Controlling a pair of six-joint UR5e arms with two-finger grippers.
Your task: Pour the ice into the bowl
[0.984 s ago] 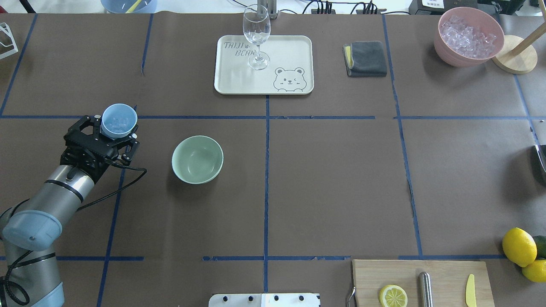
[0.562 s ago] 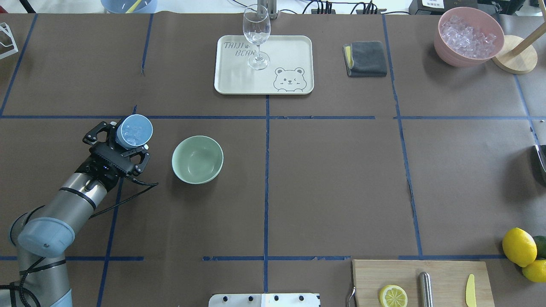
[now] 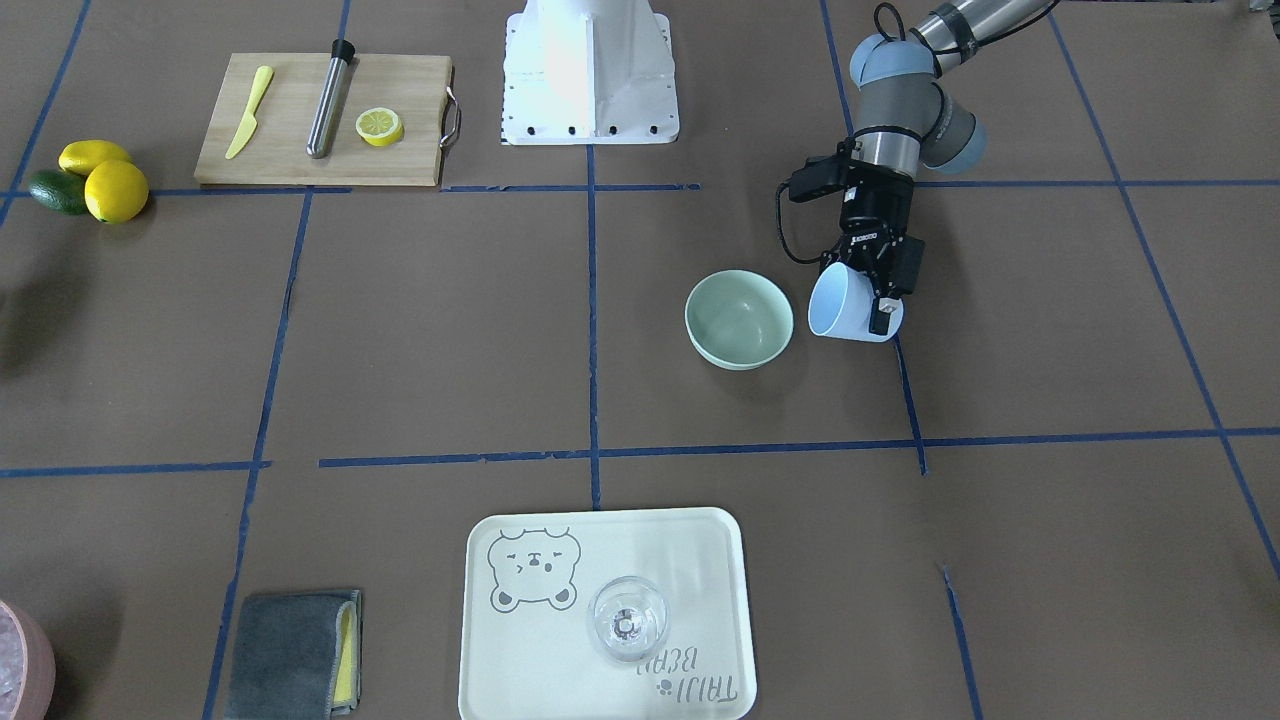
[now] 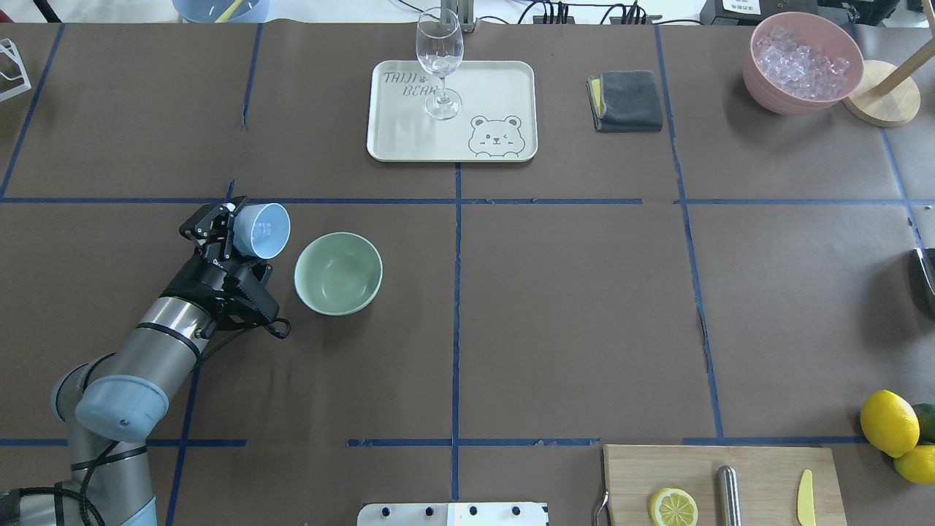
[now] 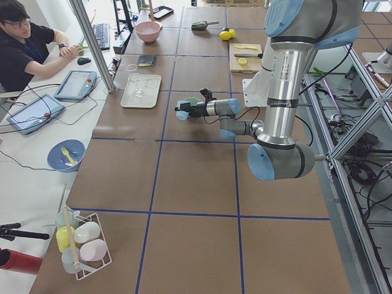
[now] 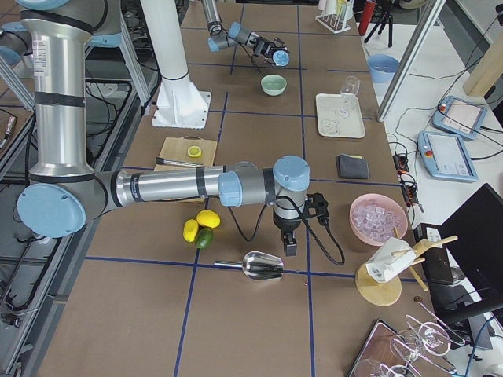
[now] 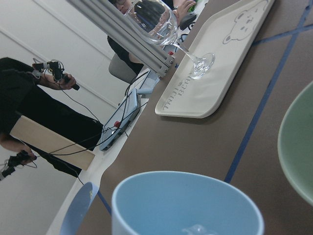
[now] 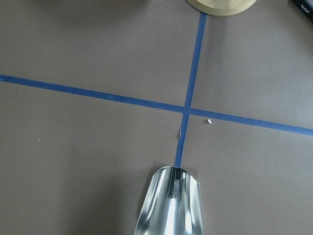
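My left gripper (image 4: 232, 235) is shut on a light blue cup (image 4: 264, 230) and holds it tipped over, mouth towards the pale mint-green bowl (image 4: 338, 273). The cup is just left of the bowl's rim and above the table. A few small clear ice cubes (image 7: 198, 229) lie inside the cup. The bowl looks empty. In the front-facing view the cup (image 3: 835, 305) hangs beside the bowl (image 3: 739, 319). My right gripper (image 6: 288, 245) is far off at the table's right end, by a metal scoop (image 8: 171, 205); it is open.
A pink container (image 4: 802, 62) of ice stands at the back right. A tray (image 4: 504, 80) with a clear wine glass (image 4: 440, 62) is at the back centre, with a grey cloth (image 4: 626, 100) to its right. A cutting board (image 4: 723, 483) and lemons (image 4: 889, 422) are at the front right.
My left gripper has moved right towards the bowl and rolled, so the cup has gone from upright to tipped with its mouth towards the bowl.
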